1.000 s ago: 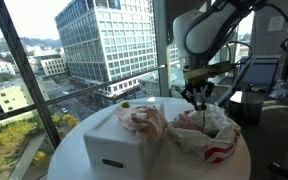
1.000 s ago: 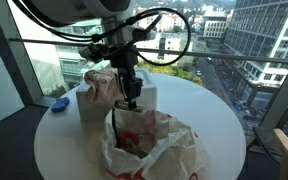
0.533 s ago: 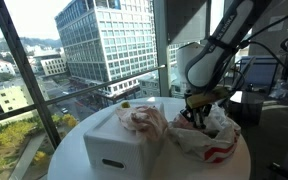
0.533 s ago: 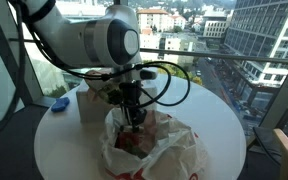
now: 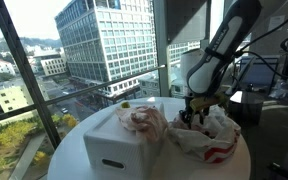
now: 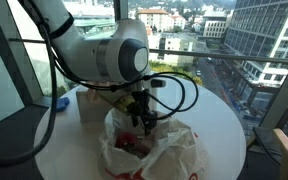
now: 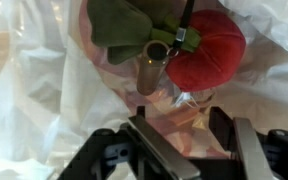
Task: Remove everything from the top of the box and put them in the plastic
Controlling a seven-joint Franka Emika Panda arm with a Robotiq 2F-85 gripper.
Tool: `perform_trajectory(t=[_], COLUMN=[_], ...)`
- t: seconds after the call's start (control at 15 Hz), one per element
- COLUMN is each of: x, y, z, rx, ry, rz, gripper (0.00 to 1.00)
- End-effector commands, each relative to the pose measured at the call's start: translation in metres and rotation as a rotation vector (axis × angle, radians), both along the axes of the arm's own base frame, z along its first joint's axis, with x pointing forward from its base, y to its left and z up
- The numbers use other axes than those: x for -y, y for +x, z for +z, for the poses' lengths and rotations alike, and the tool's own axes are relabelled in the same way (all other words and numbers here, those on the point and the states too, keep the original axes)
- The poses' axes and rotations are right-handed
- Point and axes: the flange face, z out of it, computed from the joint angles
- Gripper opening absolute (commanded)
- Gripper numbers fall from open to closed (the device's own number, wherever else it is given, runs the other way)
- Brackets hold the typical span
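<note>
The round table (image 5: 72, 145) carried the box (image 5: 109, 150) and the bag (image 5: 212, 142) side by side, touching. The bag's mouth gaped upward and showed in both exterior views. The arm (image 5: 216, 55) bent down over the bag, and the gripper (image 5: 194, 117) hung low in that mouth.

In the wrist view the gripper (image 7: 191, 127) stood partly open, with a clear gap between its fingers and nothing in it. It had hold of nothing.

The pale wrappers (image 5: 144, 120) lay heaped on the box lid, towards the edge nearest the bag. They had not yet been cleared. The green and red wad (image 7: 209, 50) lay inside the bag (image 7: 34, 90), just past the fingertips and apart from them, with a short tan tube (image 7: 152, 68) beside it. That item looked delivered.

The next move would likely turn on where the wrappers lay from the gripper: off to the side, across the bag's rim, and higher than the fingertips. In an exterior view that meant leftward, towards the box. The heap was lumpy, with no long axis that could be made out, so wrist angle probably mattered little. The gripper would probably have to rise clear of the bag before crossing, or its fingers might snag the thin plastic and drag the bag along.
</note>
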Motion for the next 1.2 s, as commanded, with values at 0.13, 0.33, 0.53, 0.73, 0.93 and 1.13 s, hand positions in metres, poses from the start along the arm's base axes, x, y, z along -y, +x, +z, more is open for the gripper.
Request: perform_trajectory(t=[0.13,0.33,0.53,0.73,0.93,1.13], x=[-0.052,-0.103,-0.168,-0.215,-0.234,-0.226], y=[0.01,0.019,0.031,0.046,0.054,0.057], z=[0.106,0.167,0.213,0.203,0.162,0.108], rx=[0.119,0.189,0.27,0.291,0.225,0.155], ry=[-0.029,-0.003,0.047,0.111,0.127,0.079], rz=[0.114,0.181,0.294,0.378,0.396,0.456], gripper=[1.0,1.0,1.0,1.0,1.0,1.0])
